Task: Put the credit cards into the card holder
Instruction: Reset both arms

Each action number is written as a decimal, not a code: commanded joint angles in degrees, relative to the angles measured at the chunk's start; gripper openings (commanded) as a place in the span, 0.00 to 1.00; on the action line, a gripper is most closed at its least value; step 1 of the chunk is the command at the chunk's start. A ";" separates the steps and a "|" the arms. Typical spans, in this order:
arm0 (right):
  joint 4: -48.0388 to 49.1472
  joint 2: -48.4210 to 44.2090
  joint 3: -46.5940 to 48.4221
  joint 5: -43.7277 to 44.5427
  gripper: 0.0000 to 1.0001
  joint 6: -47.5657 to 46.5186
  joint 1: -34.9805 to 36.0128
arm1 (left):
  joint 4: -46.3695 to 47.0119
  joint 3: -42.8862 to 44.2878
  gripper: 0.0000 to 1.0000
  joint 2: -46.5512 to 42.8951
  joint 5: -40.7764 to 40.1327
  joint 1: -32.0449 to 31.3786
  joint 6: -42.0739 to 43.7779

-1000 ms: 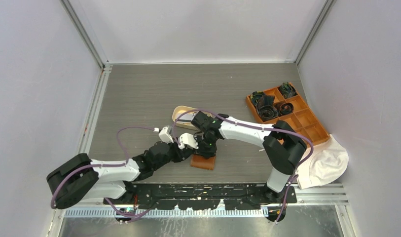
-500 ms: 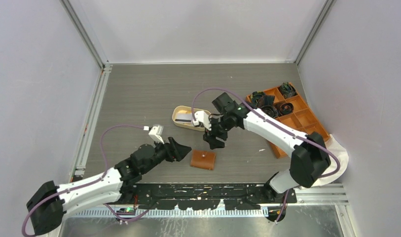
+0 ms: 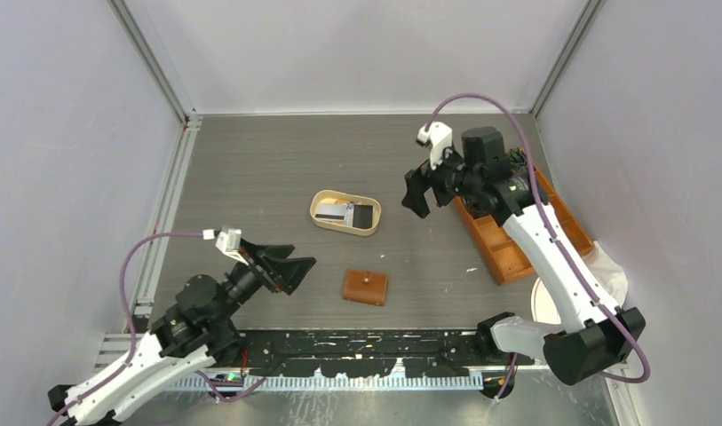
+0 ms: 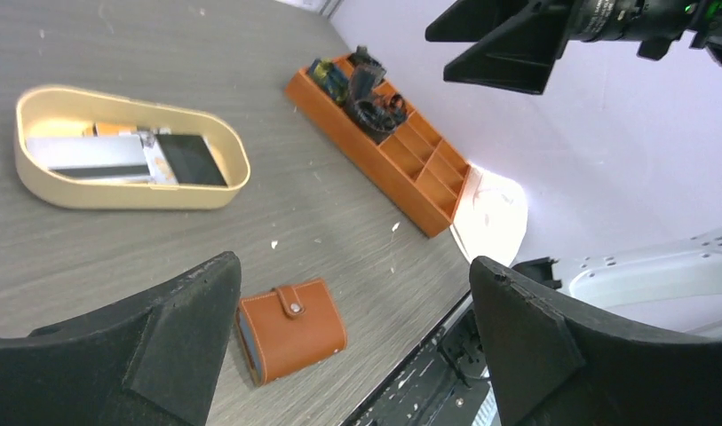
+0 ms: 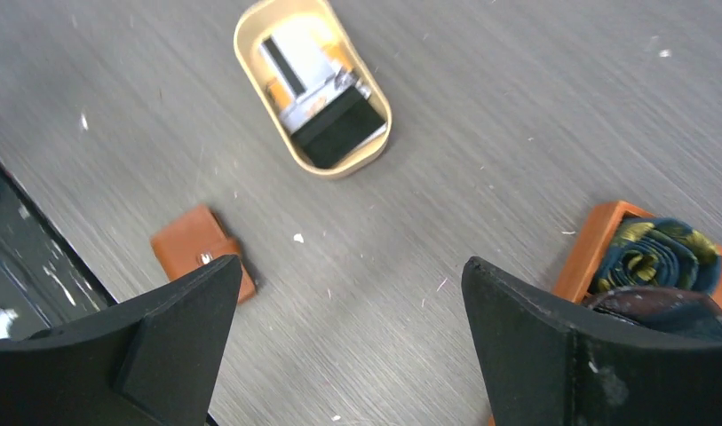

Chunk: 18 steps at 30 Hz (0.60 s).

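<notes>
The card holder [image 3: 365, 287], a brown leather wallet snapped shut, lies flat near the table's front edge. A grey-blue edge shows at its side in the left wrist view [image 4: 290, 328]. Several credit cards [image 3: 339, 213] lie in a cream oval tray [image 3: 344, 193] behind it: a grey-white one [image 4: 91, 153], a black one [image 4: 193, 160], and orange beneath. My left gripper [image 3: 290, 271] hangs open and empty to the left of the card holder. My right gripper [image 3: 417, 191] is raised, open and empty, to the right of the tray. The right wrist view shows the tray [image 5: 339, 169] and the card holder [image 5: 193, 248] below it.
An orange compartmented box [image 3: 517, 240] with dark rolled items [image 3: 508, 169] stands at the right, partly under the right arm. A white cloth [image 3: 606, 266] lies at the near right corner. The arms' black base rail [image 3: 375, 342] runs along the front edge.
Both grippers were together at the card holder; both have opened and drawn away, the left up and slightly to the left, the right up and to the far right. The card holder lies alone.
</notes>
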 commanded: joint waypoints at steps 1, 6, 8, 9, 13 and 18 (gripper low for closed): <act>0.70 -2.75 8.50 0.78 0.99 12.43 -2.22 | -9.88 8.37 1.00 -2.24 -0.66 0.14 6.49; -2.91 -1.47 16.81 -8.48 1.00 15.80 -3.15 | -16.12 18.03 0.99 2.89 0.30 0.12 10.32; -1.36 -1.39 18.21 -7.24 1.00 20.89 -3.17 | -18.74 21.99 0.99 6.23 0.65 0.15 11.88; -0.63 -1.34 18.65 -5.47 0.99 23.78 -3.15 | -20.14 23.84 0.99 7.99 0.75 0.17 12.68; 0.62 -2.48 19.40 2.70 0.99 29.20 -3.29 | -23.18 28.99 0.99 12.81 1.47 0.14 15.15; -0.27 -3.48 20.27 5.92 0.99 28.91 -3.59 | -23.89 31.54 0.99 15.30 2.38 0.19 16.43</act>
